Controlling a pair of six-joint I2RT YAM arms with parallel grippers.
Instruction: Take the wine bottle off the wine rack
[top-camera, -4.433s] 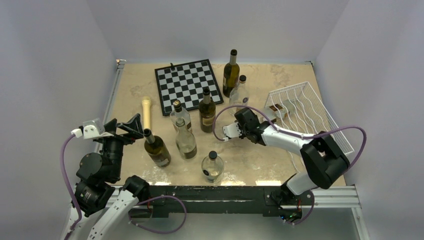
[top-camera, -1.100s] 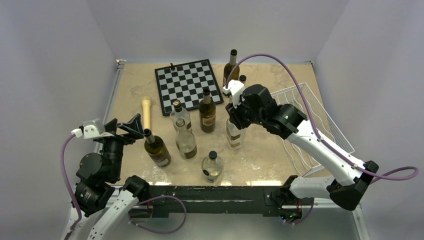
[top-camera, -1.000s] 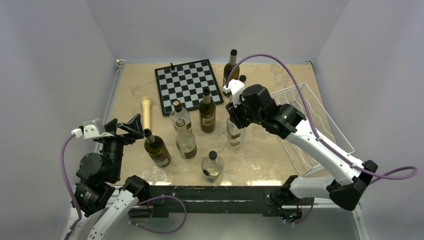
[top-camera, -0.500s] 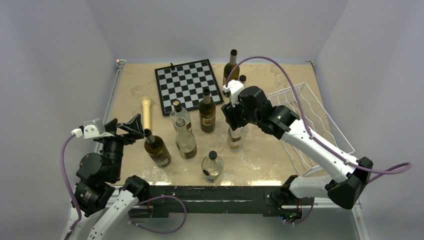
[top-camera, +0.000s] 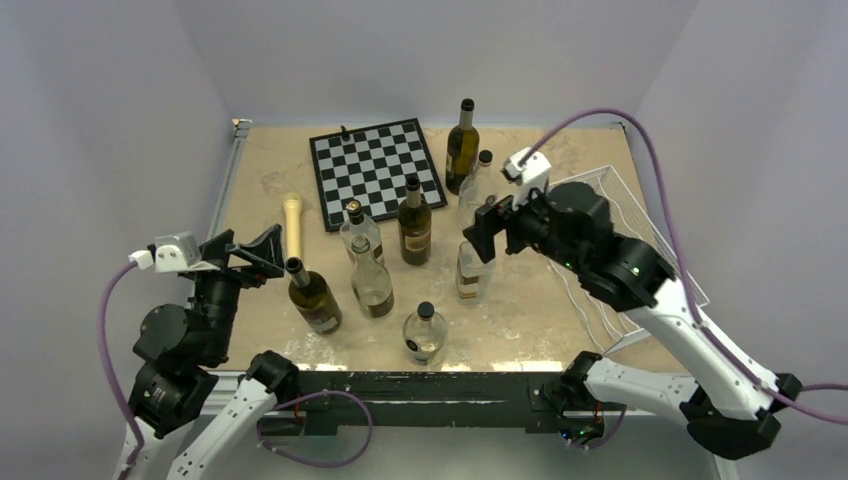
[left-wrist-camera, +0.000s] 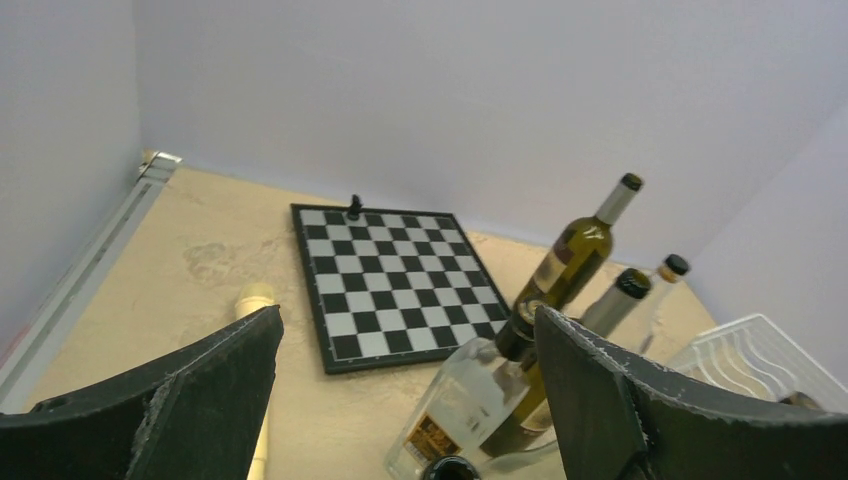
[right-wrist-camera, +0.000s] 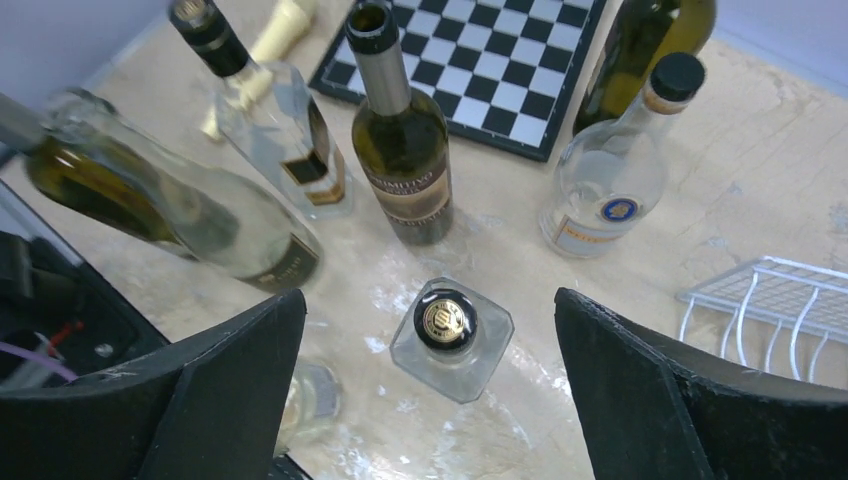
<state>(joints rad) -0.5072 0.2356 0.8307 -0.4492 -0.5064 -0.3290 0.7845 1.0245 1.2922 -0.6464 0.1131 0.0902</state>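
Observation:
The wine bottle (top-camera: 473, 275), clear and square with a black and gold cap, stands upright on the table left of the wine rack (top-camera: 628, 200), and nothing holds it. My right gripper (top-camera: 487, 228) hangs open above it. In the right wrist view the wine bottle (right-wrist-camera: 446, 335) sits below the wide gap of the right gripper (right-wrist-camera: 429, 295), touching neither finger. A corner of the white wire rack (right-wrist-camera: 770, 300) shows at the right edge. My left gripper (top-camera: 250, 250) is open at the near left, holding nothing. From the left wrist, the left gripper (left-wrist-camera: 407, 312) faces the chessboard.
Several other bottles stand or lean nearby: a dark one (top-camera: 414, 222), clear ones (top-camera: 372, 280) (top-camera: 425, 335), a green one (top-camera: 312, 298), two at the back (top-camera: 461, 148). A chessboard (top-camera: 375, 170) lies at the back, a cream cylinder (top-camera: 292, 225) on the left.
My right gripper has opened, let go of the wine bottle and lifted up and to the right. The bottle stays standing on the table. The left arm shifted slightly.

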